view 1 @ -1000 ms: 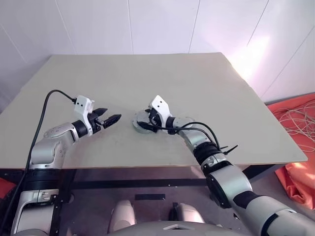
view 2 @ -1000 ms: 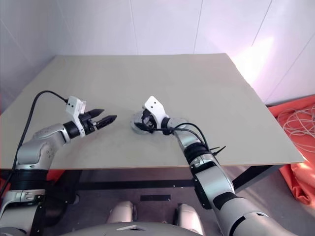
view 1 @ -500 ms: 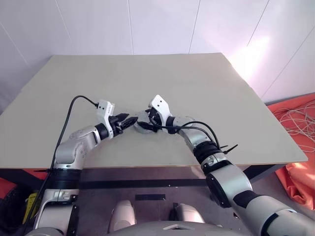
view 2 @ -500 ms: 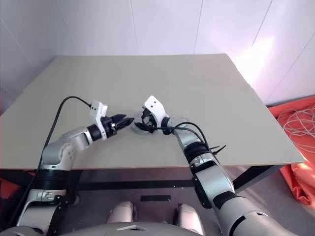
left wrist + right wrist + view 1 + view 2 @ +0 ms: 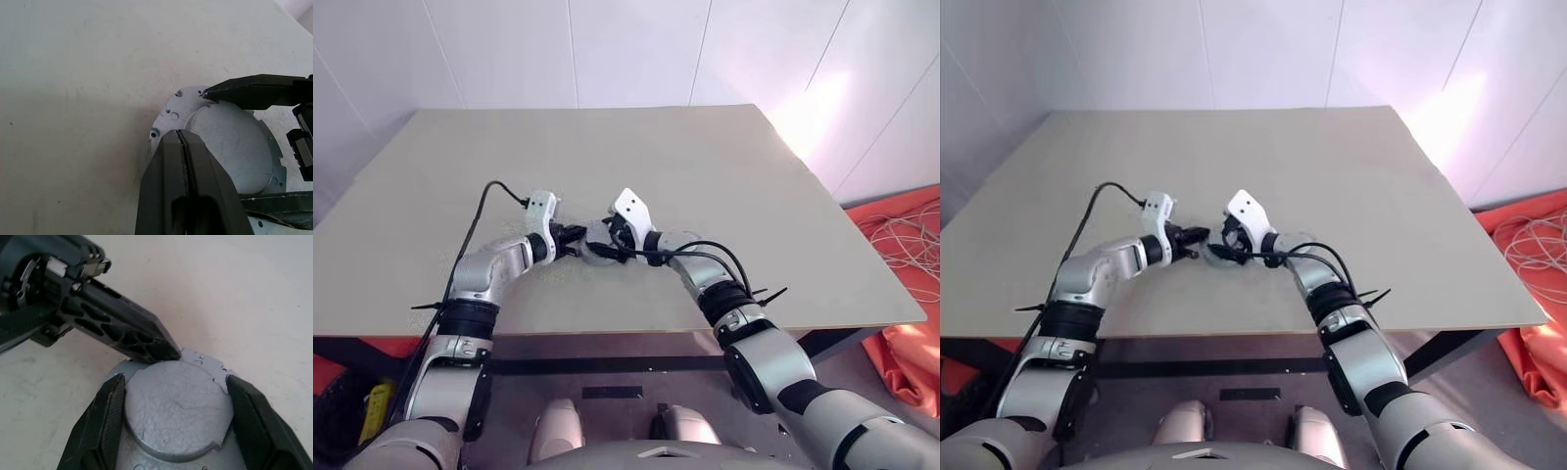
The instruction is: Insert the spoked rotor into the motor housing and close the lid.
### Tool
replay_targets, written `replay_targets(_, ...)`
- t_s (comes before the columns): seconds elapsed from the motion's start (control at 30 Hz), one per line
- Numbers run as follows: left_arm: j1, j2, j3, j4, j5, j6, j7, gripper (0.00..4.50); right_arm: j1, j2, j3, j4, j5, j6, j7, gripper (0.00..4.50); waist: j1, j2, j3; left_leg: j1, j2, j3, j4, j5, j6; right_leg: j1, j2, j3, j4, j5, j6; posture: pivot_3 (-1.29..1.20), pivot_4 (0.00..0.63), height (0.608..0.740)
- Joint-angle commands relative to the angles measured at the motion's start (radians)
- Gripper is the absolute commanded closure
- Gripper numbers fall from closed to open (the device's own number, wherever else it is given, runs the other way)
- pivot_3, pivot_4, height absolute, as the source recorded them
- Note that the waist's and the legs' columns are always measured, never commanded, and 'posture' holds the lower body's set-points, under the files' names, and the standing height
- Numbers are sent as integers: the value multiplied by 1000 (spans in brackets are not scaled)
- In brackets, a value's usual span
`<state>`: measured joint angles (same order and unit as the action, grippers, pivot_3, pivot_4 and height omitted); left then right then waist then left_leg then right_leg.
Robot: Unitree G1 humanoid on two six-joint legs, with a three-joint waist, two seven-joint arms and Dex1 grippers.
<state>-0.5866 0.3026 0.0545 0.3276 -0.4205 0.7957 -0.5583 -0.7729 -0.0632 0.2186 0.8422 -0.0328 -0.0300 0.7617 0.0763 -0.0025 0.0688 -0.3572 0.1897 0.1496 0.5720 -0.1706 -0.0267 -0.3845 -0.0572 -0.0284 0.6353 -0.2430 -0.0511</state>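
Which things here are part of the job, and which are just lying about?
Job: grey lid, plain face up; right gripper, jaws against its sides; left gripper, jaws shut, tip at its rim.
Lying about: orange cloth and pale cables on the floor beside the table.

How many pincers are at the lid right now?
2. The right pincer straddles the grey lid, a finger on each side; the left pincer, shut, has its tip at the lid's edge.

A beige table stands before white panelled walls — orange cloth and pale cable on the floor.
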Motion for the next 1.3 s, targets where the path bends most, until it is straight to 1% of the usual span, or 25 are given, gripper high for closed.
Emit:
replay_targets(0.03, -40, -4, 42, 17, -87, 127, -56, 4477, 26, -24, 23, 31, -39, 42, -6, 1355, 0, 0, 0, 0, 0, 0, 0, 0, 0, 0, 0, 0, 0, 0, 0, 0, 0, 740)
replay_targets(0.17, -47, 0, 66, 25, -104, 204, -57, 4477, 28, -27, 22, 24, -38, 45, -7, 1355, 5, 1, 0, 0, 0, 0, 0, 0, 0, 0, 0, 0, -1, 0, 0, 0, 0, 740)
replay_targets(0.27, -44, 6, 73, 24, -97, 218, -55, 4477, 28, -29, 20, 16, -35, 51, -7, 1355, 10, 1, 0, 0, 0, 0, 0, 0, 0, 1, 0, 0, -1, 0, 1, 0, 0, 740)
replay_targets(0.37, -42, 12, 80, 24, -98, 220, -54, 4477, 24, -29, 16, 10, -32, 58, -11, 1355, 14, 1, 0, 1, 0, 0, 0, 0, 0, 1, 0, 0, -1, -3, 6, 0, 0, 740)
replay_targets(0.6, -38, 13, 92, 17, -103, 249, -48, 4477, 15, -25, 7, 3, -22, 79, -13, 1355, 16, 1, 0, 3, 0, 0, -3, 0, 0, 1, 0, 0, -2, -4, 6, 0, 0, 740)
replay_targets(0.7, -36, 14, 93, 14, -104, 248, -49, 4477, 18, -29, -3, -17, 10, 119, 46, 1355, 17, 1, 0, 3, 0, 0, -5, 0, 0, 1, 0, 0, -4, -4, 6, 0, 0, 740)
replay_targets(0.77, -35, 16, 93, 13, -104, 246, -49, 4500, 21, -32, 0, -27, 12, 126, 56, 578, 17, 1, 0, 3, 0, 0, -8, 0, 0, 3, 0, 0, -10, -3, 6, 0, 0, 740)
replay_targets(0.8, -35, 16, 93, 12, -105, 246, -48, 4500, 21, -34, 1, -29, 9, 126, 55, 295, 17, 1, 0, 4, 0, 0, -9, 0, 0, 5, 0, 0, -12, -3, 6, 0, 0, 740)
replay_targets(0.83, -34, 17, 92, 11, -106, 246, -48, 4500, 22, -35, 3, -32, 5, 124, 50, 17, 17, 1, 0, 4, 0, 1, -9, 0, 0, 5, 0, 0, -12, 0, 2, 0, 0, 740)
replay_targets(0.93, -33, 16, 91, 6, -108, 248, -46, 4500, 20, -34, 4, -30, -10, 104, 11, 17, 18, 1, 0, 4, -1, 1, -10, -1, 2, 8, 0, 0, -16, 0, 0, 0, 0, 740)
replay_targets(1.13, -31, 16, 92, 2, -113, 252, -48, 4500, 13, -29, -25, -59, 27, 116, 9, 17, 17, 1, 0, 4, -1, 1, -11, -2, 4, 9, 0, -1, -18, 0, 0, 0, 0, 740)
replay_targets(1.3, -34, 15, 84, 3, -119, 265, -61, 4500, -4, -8, -95, -133, 129, 171, 43, 17, 18, 2, 1, 4, -1, 1, -11, -2, 3, 9, 0, -1, -18, 0, 0, 0, 0, 740)
